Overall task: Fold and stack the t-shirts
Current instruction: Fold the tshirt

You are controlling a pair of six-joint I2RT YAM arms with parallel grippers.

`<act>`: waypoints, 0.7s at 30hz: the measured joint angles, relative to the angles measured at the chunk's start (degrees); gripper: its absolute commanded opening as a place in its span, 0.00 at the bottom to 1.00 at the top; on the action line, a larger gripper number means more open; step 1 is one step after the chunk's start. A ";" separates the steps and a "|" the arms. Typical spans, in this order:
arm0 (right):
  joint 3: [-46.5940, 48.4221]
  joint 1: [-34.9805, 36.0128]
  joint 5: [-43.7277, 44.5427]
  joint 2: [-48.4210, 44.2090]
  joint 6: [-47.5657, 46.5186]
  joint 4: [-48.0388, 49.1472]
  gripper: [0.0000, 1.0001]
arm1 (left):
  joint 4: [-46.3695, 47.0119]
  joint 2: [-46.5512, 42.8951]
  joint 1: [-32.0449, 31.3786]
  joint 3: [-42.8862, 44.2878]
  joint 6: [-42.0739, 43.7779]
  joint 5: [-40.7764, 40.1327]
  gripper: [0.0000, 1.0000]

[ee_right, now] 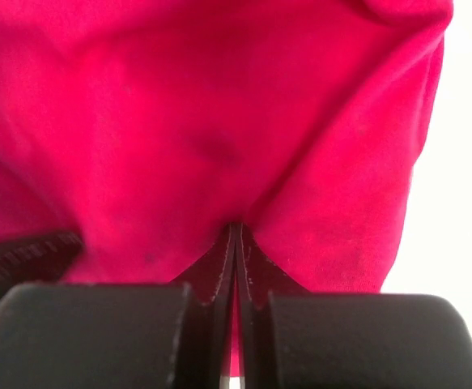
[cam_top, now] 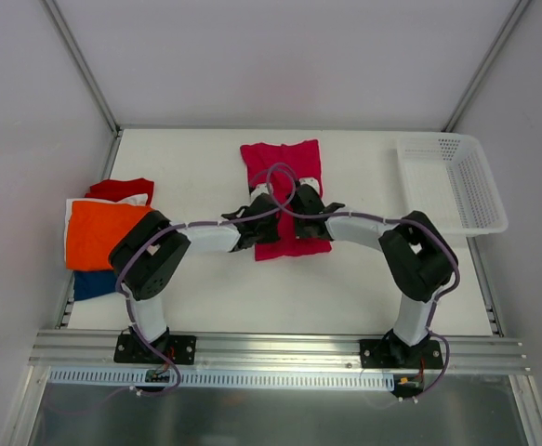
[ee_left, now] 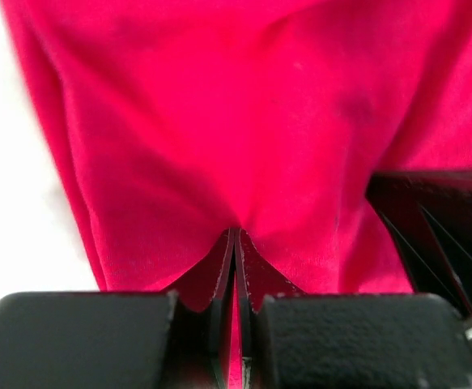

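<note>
Pressed together on cloth, my left pincer (ee_left: 236, 243) and right pincer (ee_right: 236, 237) each pinch a ridge of the magenta-pink t-shirt (cam_top: 283, 158), side by side. That shirt lies mid-table (cam_top: 345, 288), stretching toward 12 o'clock, and I judge its fold unfinished. At 9 o'clock the orange t-shirt (cam_top: 103, 232) tops a stack showing red, white and dark blue edges. This looks like the last one left to fold and stack.

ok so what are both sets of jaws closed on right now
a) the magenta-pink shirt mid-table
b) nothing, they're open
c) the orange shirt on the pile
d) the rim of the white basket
a: each wrist view shows its jaws pinched shut on a fold of the magenta-pink shirt.
</note>
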 measured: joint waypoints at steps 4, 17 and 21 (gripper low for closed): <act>-3.52 3.39 2.19 -2.23 2.69 1.57 0.00 | -0.33 -2.99 -5.46 -3.72 -2.93 -3.78 0.00; -9.77 15.96 9.16 -9.64 14.40 -8.59 0.01 | -9.46 -18.16 -13.70 -18.05 -13.55 -12.22 0.00; -9.77 18.86 10.40 -11.06 17.25 -12.74 0.00 | -13.42 -21.75 -14.40 -20.20 -15.82 -13.57 0.00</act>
